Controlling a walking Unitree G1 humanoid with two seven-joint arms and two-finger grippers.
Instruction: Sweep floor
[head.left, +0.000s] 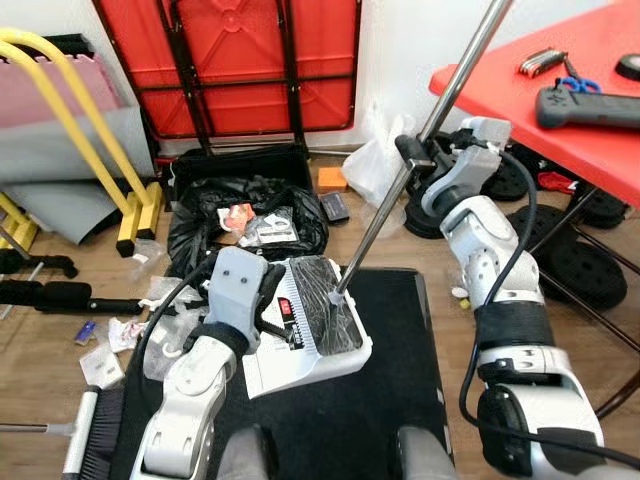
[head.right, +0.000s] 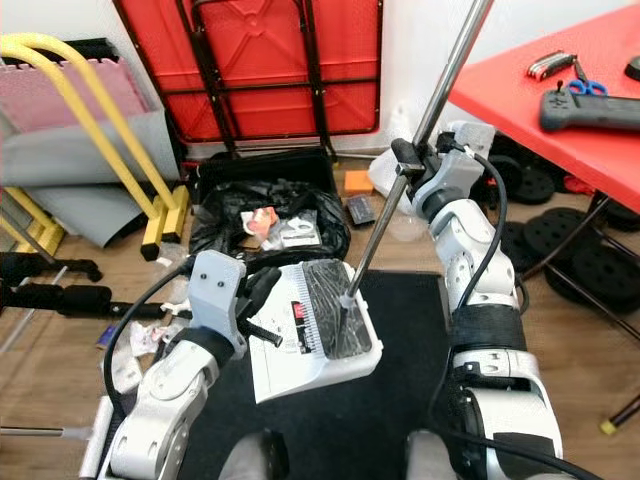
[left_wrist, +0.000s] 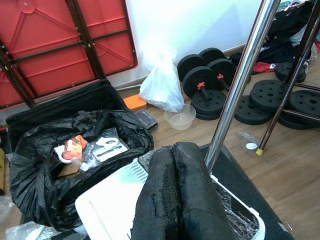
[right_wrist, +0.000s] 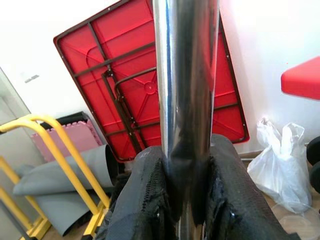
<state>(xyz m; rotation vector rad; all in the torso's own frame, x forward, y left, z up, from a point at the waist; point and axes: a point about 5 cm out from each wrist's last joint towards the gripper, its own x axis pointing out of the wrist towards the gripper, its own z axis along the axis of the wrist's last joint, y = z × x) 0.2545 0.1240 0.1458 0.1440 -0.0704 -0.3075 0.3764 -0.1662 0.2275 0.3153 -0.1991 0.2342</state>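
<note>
A white dustpan (head.left: 268, 372) with a long metal pole (head.left: 400, 190) is tilted over the black mat (head.left: 400, 400), with dark crinkled stuff in its tray. My right gripper (head.left: 415, 155) is shut on the pole about halfway up, and the pole (right_wrist: 182, 75) runs between its fingers (right_wrist: 142, 200). Pressed together, the fingers of my left gripper (head.left: 275, 295) sit at the dustpan's left rear edge; whether they pinch it I cannot tell. Just beyond the pan lies an open black rubbish bag (head.left: 245, 225) holding packets. A broom head (head.left: 85, 440) lies on the floor at lower left.
Scraps of litter (head.left: 115, 335) are scattered on the wood floor left of the mat. A red table (head.left: 560, 90) and weight plates (head.left: 570, 265) crowd the right. A folded red table (head.left: 250, 60) leans on the back wall; a yellow frame (head.left: 100, 150) stands at left.
</note>
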